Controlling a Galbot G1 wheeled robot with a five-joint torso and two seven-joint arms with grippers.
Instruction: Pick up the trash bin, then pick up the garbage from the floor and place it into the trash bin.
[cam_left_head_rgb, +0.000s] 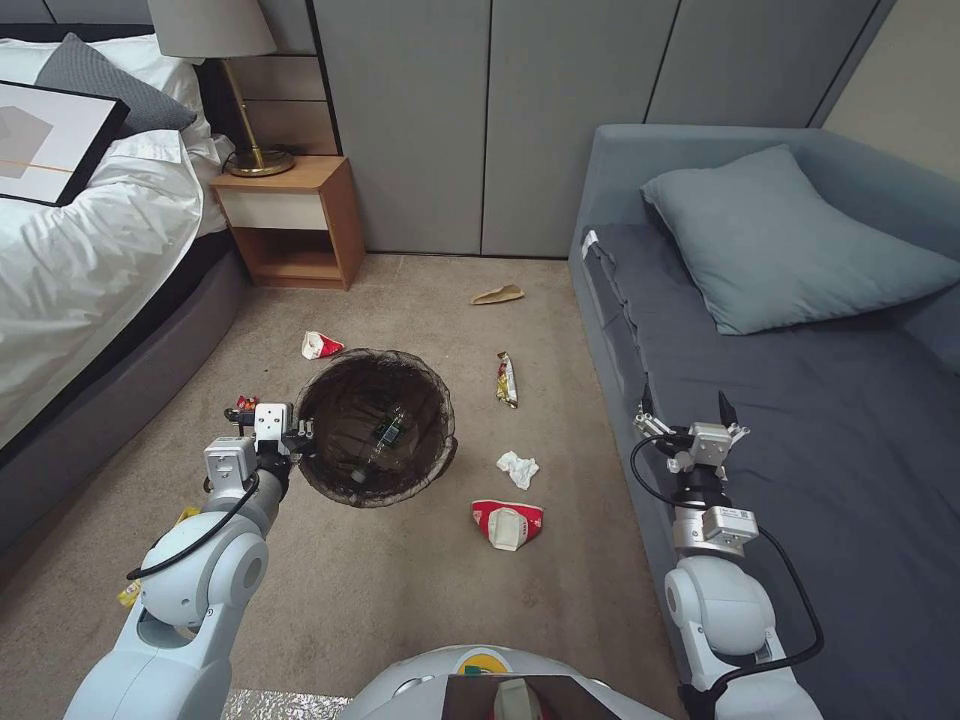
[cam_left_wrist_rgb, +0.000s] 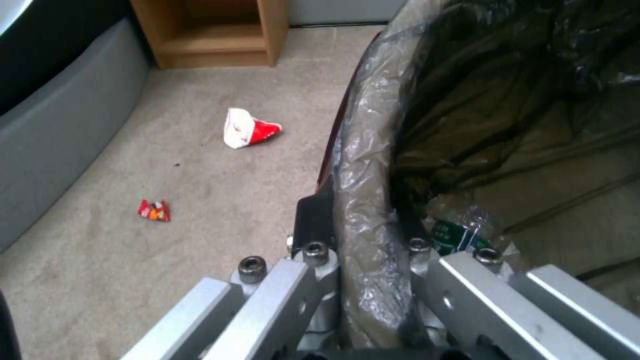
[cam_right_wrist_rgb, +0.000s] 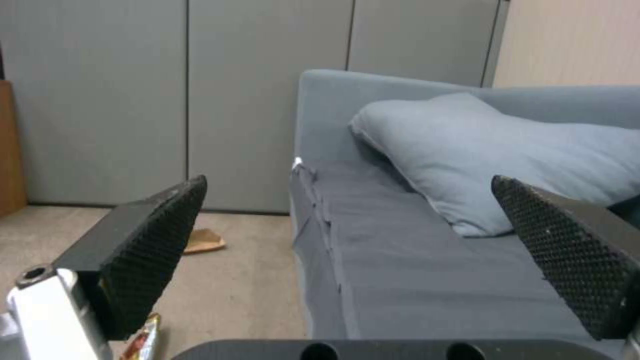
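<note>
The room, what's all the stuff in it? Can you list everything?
Bin: one, dark bag liner, held up over the carpet by the left tool.
Bottle: one, clear with green label, inside the bin.
Paper cups: two, red and white; one beyond the bin, one to its right.
Tissue: one, white, on the carpet.
Wrapper: one, yellow-brown, near the sofa.
Paper scrap: one, tan, by the wall.
Small red wrapper: one, on the carpet.
Sofa: one, grey-blue, on the right.
Pillow: one, pale blue, on the sofa.
Bed: one, white sheets, on the left.
Nightstand: one, wooden, beside the bed.
Lamp: one, brass stem.
Left tool: shut on the bin's rim.
Right tool: open, above the sofa's edge.
</note>
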